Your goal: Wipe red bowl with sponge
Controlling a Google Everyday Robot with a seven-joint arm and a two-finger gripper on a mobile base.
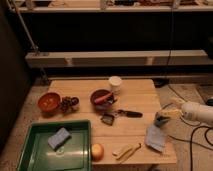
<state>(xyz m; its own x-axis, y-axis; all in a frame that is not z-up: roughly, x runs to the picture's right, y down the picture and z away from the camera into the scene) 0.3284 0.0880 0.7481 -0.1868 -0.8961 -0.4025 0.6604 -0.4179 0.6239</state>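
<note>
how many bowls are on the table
2: the red bowl at the table's left edge, a darker bowl near the middle. None seems hidden. The gripper is at the right edge.

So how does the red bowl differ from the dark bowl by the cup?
The red bowl is bright orange-red and looks empty; the dark bowl is maroon-brown, with something reddish in it. The red bowl sits at the left edge of the table; the dark bowl sits mid-table, near the cup. Both are small, round and upright. The hand, open, is at the right edge, away from both.
</note>
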